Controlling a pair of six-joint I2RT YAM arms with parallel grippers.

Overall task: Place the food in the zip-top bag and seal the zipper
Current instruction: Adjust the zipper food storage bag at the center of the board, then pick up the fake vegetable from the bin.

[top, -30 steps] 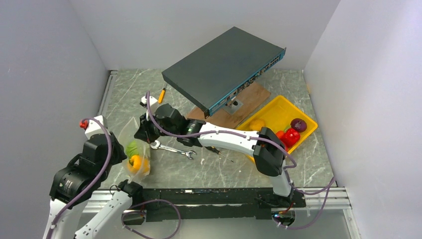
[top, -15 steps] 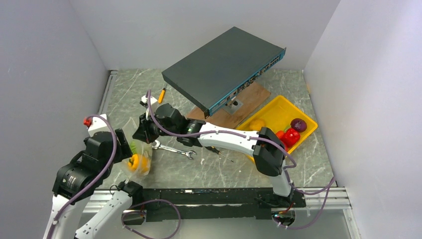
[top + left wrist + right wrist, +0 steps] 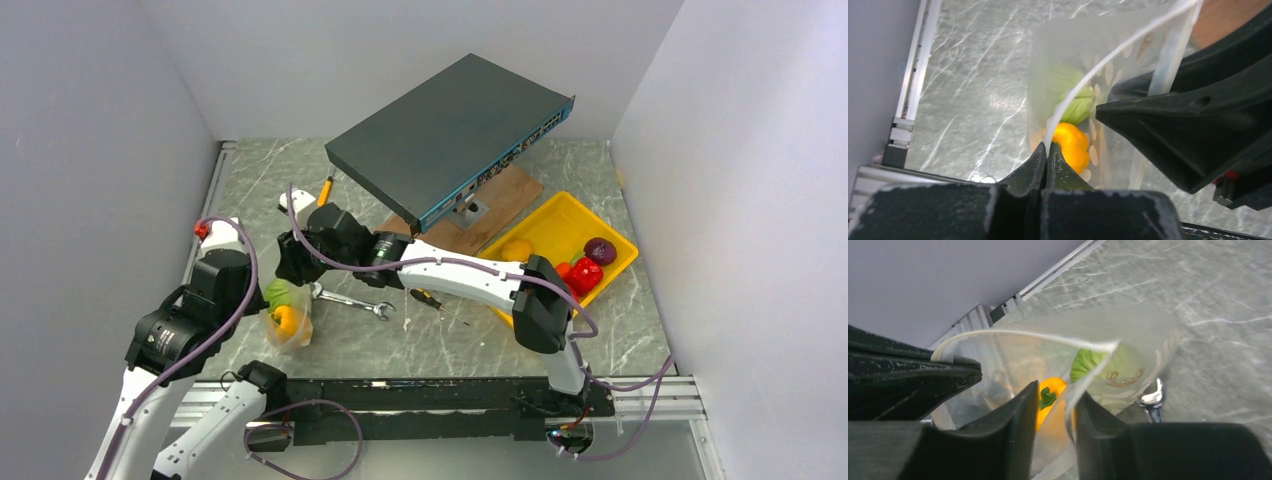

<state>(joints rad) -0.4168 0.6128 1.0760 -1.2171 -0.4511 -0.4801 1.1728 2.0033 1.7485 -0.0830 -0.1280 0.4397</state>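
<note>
**Ana:** From above, where's the bag?

**Ben:** The bag (image 3: 290,328) is at the near left of the desk (image 3: 440,345), between the two arms. The left claw (image 3: 262,292) is at its left edge and the right claw (image 3: 288,268) at its far edge. A cabbage (image 3: 276,294) and a yellow pepper (image 3: 285,320) are inside. I can't tell whether its bottom rests on the desk.

**Ana:** And around it?

**Ben:** A wrench (image 3: 350,300) lies just right of the bag, and a screwdriver (image 3: 428,299) lies farther right. The tray (image 3: 556,222) on the right holds an onion (image 3: 600,250), a red pepper (image 3: 585,273) and a potato (image 3: 517,248). At the back, a dark box (image 3: 450,130) tilts over a wooden board (image 3: 505,195).

**Ana:** The left wrist camera?

**Ben:** The left claw (image 3: 1046,150) has its fingers pressed together. The whitish strip (image 3: 1108,55) of the bag's mouth runs in between the tips, so it pinches the bag there. The strip climbs to the upper right, past the black body of the right claw (image 3: 1173,125). The cabbage (image 3: 1075,100) and yellow pepper (image 3: 1070,145) show through the film.

**Ana:** The right wrist camera?

**Ben:** The right claw (image 3: 1058,392) has its fingers a little apart. The bag's film hangs in the gap, close to the right-hand finger, and isn't squeezed. The strip (image 3: 998,333) arcs left to the left claw (image 3: 898,375), and the mouth looks open. The wrench (image 3: 1153,400) shows behind the bag.
</note>
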